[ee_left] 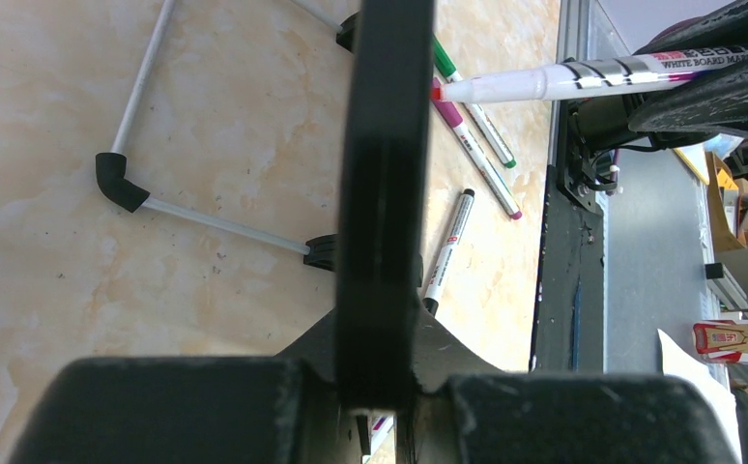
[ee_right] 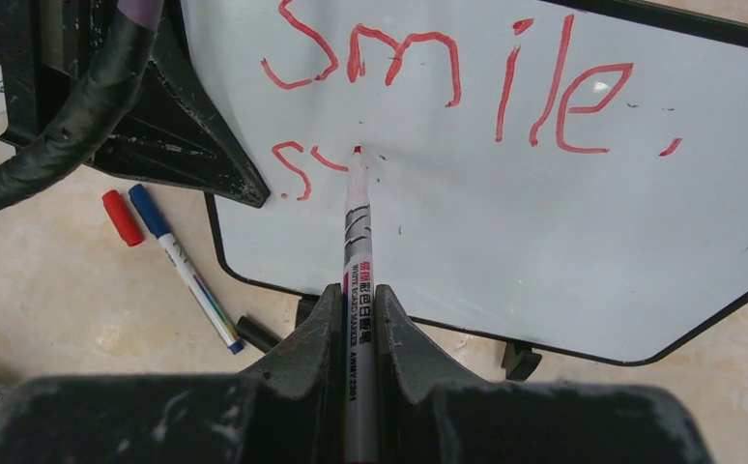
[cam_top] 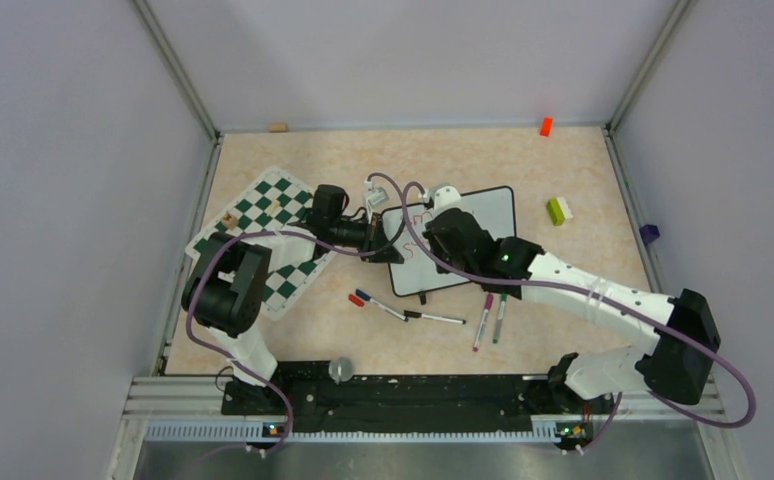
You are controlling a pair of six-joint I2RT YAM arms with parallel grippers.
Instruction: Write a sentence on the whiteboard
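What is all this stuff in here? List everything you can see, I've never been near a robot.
whiteboard: one, white with a black frame, middle of the table
sentence: one, red, on the whiteboard; "Smile." finished, second line barely begun
red marker: one, white barrel, tip on the whiteboard
loose markers: four, blue, black, purple, green, on the table in front of the whiteboard
red cap: one, beside the blue one
chess mat: one, green and white, left of the whiteboard
blocks: four, orange and tan at the far edge, green-white and purple on the right
left tool: black, shut on the whiteboard's frame
right tool: black, shut on the red marker
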